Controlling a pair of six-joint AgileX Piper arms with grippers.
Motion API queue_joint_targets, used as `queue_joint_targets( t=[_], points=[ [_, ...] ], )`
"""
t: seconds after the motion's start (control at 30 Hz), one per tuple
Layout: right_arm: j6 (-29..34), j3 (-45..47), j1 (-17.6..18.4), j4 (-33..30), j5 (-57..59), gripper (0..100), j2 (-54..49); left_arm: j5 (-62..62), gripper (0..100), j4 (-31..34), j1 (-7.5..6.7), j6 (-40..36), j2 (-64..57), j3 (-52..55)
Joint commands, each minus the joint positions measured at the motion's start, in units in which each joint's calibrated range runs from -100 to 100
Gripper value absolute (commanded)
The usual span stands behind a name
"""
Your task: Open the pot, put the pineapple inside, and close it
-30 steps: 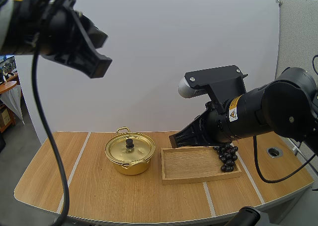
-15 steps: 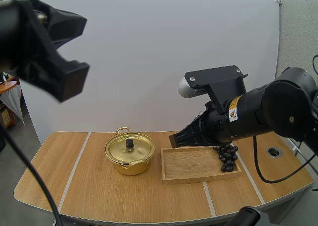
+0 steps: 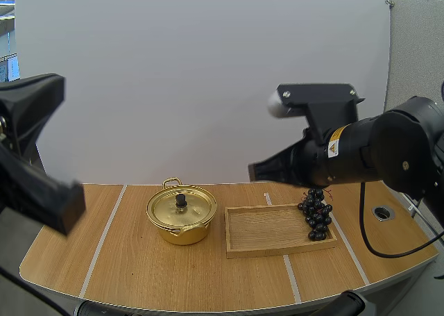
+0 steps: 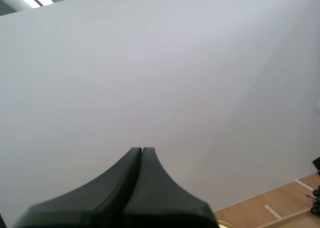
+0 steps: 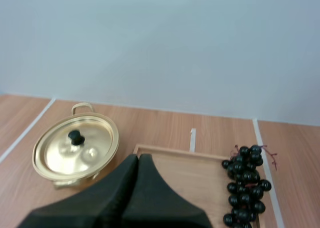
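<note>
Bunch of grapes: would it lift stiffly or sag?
The bunch of grapes is many small round berries on thin stems, so it would probably sag and swing, not lift stiffly. The berries look glossy, so a pinch may slip. Lying heaped on the wooden tray, it seems unlikely to roll.

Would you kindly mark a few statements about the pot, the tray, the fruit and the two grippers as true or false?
1. The lid sits on the pot. True.
2. The fruit on the table is a pineapple. False: it is a bunch of grapes.
3. The grapes lie at the right end of the wooden tray. True.
4. The right gripper holds the grapes. False: its fingers lie together on nothing.
5. The left gripper is open. False: it is shut, holding nothing.
</note>
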Motion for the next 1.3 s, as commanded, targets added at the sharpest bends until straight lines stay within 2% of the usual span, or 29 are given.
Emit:
queue_joint_targets(
  t=[0.0, 0.23, 0.5, 0.63, 0.77, 0.93, 1.13, 1.2, 1.27],
  points=[
    [3.28, 0.08, -4.4, -1.22, -12.96, 0, -4.05, -16.08, 0, 8.49, -0.16, -11.59, -0.79, 9.12],
    [6.79, 0.08, -7.24, -1.66, -12.96, 0, -10.26, -21.92, 0, 8.49, -0.07, -12.68, -0.79, 16.36],
    [7.34, 0.08, -9.55, -6.48, -16.18, 0, -20.38, -23.01, 0, 8.17, 2.74, -15.63, -0.79, 22.67],
    [7.18, 0.08, -10.57, -6.79, -20.74, 0, -26.02, -25.65, 0, 8.17, 2.8, -17.74, -0.79, 25.65],
    [7.18, 1.42, -12.44, -6.92, -21.13, 0, -26.02, -32.47, 0, 8.17, 2.84, -17.85, -0.79, 29.73],
    [7.56, 10.63, -14.58, -6.69, -31.0, 0, -26.02, -37.06, 0, 8.17, 2.84, -17.85, -0.79, 35.01],
    [7.56, 26.37, -14.73, -6.69, -46.96, 0, -26.02, -38.63, 0, 8.17, 2.84, -17.85, -0.79, 40.31],
    [7.56, 31.79, -14.73, -6.69, -53.89, 0, -26.02, -42.26, 0, 8.17, 2.84, -17.85, -0.79, 43.34],
    [7.56, 36.26, -14.73, -6.69, -59.1, 0, -26.02, -50.95, 0, 8.17, 2.84, -17.85, -0.79, 46.11]
  ],
)
